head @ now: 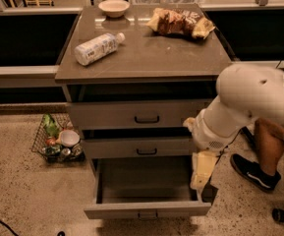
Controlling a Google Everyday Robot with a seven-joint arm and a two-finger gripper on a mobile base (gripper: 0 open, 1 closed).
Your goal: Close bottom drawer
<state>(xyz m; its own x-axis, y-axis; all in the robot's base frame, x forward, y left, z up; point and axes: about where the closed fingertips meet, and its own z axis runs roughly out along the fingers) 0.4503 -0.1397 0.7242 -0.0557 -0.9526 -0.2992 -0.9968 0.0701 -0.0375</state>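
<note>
Open bottom drawer (146,209) juts forward below middle drawer (146,148); gripper (200,173) seemingly over its right edge.

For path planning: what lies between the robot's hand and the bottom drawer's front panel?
Nothing. In the camera view the hand sits at the right edge of the open bottom drawer; the stretch is bare.
</note>
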